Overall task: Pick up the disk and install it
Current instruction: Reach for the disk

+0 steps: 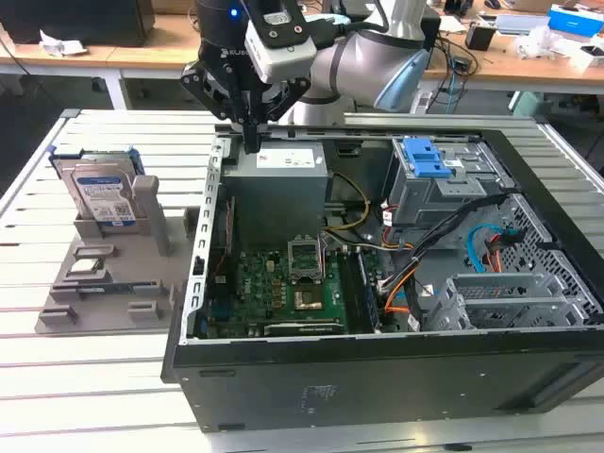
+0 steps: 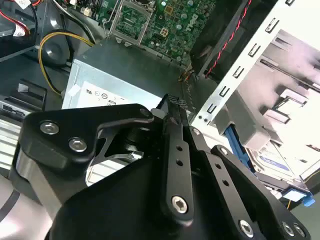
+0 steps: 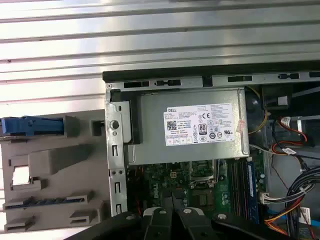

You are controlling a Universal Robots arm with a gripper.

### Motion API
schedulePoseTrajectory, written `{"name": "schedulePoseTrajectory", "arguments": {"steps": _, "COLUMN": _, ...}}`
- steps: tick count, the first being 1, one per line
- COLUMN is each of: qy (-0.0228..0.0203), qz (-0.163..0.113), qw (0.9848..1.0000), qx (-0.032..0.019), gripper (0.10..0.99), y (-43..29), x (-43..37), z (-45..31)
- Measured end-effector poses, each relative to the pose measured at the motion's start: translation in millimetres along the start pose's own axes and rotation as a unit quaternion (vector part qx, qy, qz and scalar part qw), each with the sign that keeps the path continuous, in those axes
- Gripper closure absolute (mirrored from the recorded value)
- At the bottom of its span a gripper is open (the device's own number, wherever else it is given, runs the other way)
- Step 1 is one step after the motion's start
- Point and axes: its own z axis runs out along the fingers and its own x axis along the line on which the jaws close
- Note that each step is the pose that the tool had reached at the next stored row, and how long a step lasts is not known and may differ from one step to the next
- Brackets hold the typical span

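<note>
Blue plastic runs round the edges of the disk (image 1: 102, 193), so it is easy to find. It stands up on its thin edge in a slot of the grey holder (image 1: 113, 283). The holder sits on the table (image 1: 57, 377) at the exterior view's left, just beside the computer case (image 1: 377, 387). I think the disk stands like that so its top pokes out and can be grabbed from above.

The case lies on its side with its cover off. Its inside faces up, so the arm can reach down into it. You can see the green board (image 1: 283, 283) and lots of wires in there.

The gripper (image 1: 251, 142) hangs over a corner of the case, close above the silver power box (image 1: 281, 160). I cannot tell if it touches the box. In both wrist views its two black fingers (image 2: 172, 107) are pressed together with nothing between them. The gripper is well apart from the disk, so the disk is not picked up yet.
</note>
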Motion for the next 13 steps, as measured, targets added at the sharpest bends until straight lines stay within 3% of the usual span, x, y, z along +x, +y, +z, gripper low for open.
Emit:
{"name": "schedulePoseTrajectory", "arguments": {"steps": 2, "qy": 0.0000, "qz": 0.000, "qw": 1.0000, "qx": 0.0000, "gripper": 0.980, "y": -0.8, "x": 10.4, "z": -0.3}}
{"name": "schedulePoseTrajectory", "arguments": {"steps": 13, "qy": 0.0000, "qz": 0.000, "qw": 1.0000, "qx": 0.0000, "gripper": 0.980, "y": -2.8, "x": 38.2, "z": -1.0}}
